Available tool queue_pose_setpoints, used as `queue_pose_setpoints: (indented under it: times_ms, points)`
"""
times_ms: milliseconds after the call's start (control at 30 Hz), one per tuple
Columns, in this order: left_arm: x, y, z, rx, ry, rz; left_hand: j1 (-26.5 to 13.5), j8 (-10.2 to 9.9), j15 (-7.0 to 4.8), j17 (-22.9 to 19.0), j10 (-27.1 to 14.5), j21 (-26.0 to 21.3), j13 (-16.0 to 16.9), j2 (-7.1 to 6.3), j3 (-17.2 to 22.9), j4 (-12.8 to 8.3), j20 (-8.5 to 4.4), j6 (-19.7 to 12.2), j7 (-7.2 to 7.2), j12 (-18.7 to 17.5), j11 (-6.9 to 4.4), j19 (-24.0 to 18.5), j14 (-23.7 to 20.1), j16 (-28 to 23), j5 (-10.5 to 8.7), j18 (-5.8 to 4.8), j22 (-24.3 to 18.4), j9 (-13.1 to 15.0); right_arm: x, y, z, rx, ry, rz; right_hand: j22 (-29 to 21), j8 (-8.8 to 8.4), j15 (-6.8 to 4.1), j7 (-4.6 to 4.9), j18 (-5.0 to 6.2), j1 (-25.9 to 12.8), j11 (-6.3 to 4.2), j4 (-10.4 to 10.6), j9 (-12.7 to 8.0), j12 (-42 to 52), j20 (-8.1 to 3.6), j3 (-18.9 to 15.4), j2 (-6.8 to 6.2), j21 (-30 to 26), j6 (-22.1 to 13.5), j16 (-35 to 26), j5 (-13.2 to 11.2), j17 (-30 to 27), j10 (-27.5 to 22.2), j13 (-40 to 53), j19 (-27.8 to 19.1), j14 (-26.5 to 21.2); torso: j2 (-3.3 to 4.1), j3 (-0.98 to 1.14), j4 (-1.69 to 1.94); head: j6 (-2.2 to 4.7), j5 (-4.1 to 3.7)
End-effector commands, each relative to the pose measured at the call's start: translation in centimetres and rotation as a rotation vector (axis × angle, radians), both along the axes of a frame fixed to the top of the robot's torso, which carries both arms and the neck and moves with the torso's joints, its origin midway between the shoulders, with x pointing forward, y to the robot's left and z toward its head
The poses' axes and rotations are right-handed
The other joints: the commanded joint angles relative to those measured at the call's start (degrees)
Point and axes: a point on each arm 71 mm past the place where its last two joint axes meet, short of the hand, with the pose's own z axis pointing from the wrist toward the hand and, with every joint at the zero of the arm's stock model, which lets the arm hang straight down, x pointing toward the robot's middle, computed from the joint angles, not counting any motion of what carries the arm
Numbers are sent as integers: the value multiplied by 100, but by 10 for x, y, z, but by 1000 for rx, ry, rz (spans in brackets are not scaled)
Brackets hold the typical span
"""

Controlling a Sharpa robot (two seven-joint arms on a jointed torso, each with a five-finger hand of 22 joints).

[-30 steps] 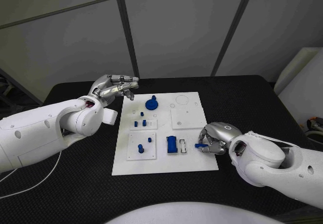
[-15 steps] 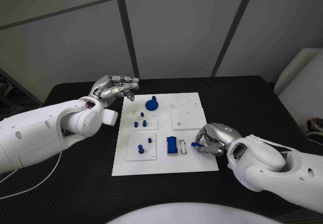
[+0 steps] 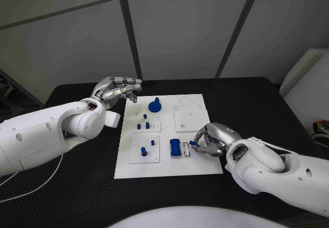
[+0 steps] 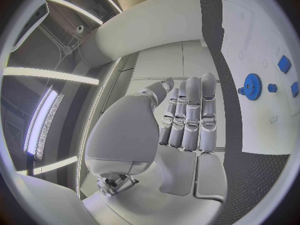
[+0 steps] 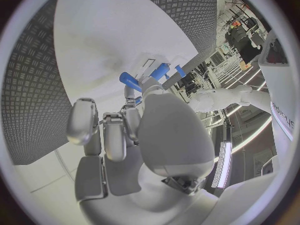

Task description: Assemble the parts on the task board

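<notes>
Parts first: your right hand (image 3: 209, 141) has its fingers (image 5: 128, 92) pinched on a small blue peg (image 3: 195, 142), held low over the task board (image 3: 192, 166) toward its 4 o'clock corner, just beside the blue block (image 3: 175, 146). Your left hand (image 3: 118, 89) hangs curled and empty off the 11 o'clock corner above the bench (image 3: 82, 190). Several pegs and the gear (image 3: 155, 105) already stand seated, so you look partway through; this peg is not yet placed.

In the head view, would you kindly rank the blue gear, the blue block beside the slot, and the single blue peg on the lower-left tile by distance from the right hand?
1. Blue block, just left of the right hand.
2. Single blue peg, lower-left tile.
3. Blue gear, at the board's far end.
</notes>
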Motion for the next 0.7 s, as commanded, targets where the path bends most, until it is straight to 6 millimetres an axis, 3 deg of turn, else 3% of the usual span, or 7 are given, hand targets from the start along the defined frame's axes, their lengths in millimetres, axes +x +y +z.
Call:
queue_pose_setpoints:
  times_ms: [33,367,700]
  points:
    - [0,-2,1,-8,-5,-14,-16,35,11,-8,-39,-14,9,44,-39,-7,13,-25,34,23,-10,-39,-44,2,-1,-98,-8,-2,1,3,-5,3,59,-3,12,51,-38,-86,-64,-151,7,48,189,30,0,5,20,24,121,25,-37,1202,42,311,42,521,-1,-1,2,-3,-2]
    - [-1,-2,2,-8,-3,-16,-16,35,11,-8,-39,-14,9,44,-39,-7,13,-25,34,23,-10,-39,-44,2,-1,-98,-8,-2,4,14,-12,-28,110,30,30,165,-73,-142,-66,-555,-38,53,303,109,-32,8,11,30,217,29,101,1209,109,379,51,522,-1,-1,-4,-30,21]
    - [-1,-2,2,-7,-2,-16,-16,35,11,-8,-39,-14,9,44,-39,-7,13,-25,34,23,-10,-39,-44,2,-1,-98,-8,-2,6,17,-14,-34,118,33,58,246,-96,-176,-72,-834,-65,59,383,244,-53,-35,70,46,260,35,31,1222,192,488,68,525,-4,3,-4,-37,33]
